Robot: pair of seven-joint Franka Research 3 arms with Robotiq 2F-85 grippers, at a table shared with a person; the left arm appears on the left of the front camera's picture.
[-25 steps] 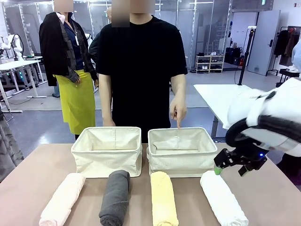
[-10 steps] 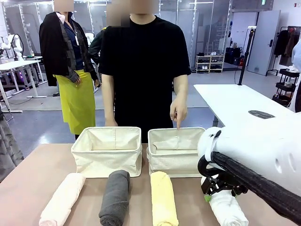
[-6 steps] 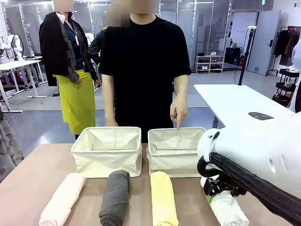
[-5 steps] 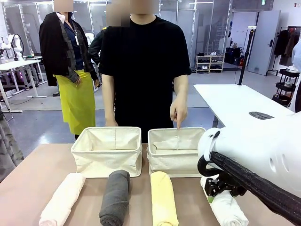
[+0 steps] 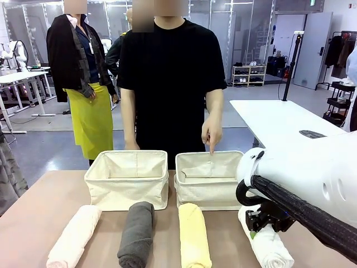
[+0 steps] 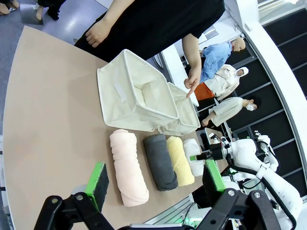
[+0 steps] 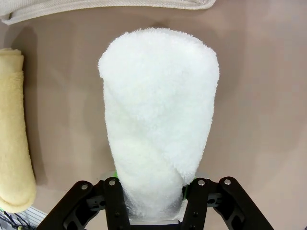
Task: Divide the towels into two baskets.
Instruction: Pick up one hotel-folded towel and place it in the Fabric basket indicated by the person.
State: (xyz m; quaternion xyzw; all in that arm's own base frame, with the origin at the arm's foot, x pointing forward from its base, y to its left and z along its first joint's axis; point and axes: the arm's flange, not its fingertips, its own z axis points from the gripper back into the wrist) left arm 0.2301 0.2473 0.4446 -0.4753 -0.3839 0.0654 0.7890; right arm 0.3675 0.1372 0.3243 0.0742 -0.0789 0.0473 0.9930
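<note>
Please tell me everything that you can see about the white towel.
The white towel is a thick roll of fluffy terry cloth, with a fold line running slantwise along it. It lies on the brown table, the last roll on the robot's right, beside the yellow towel but apart from it, its far end close to the right basket. The right claw is shut across it, pinching it narrower there.
</note>
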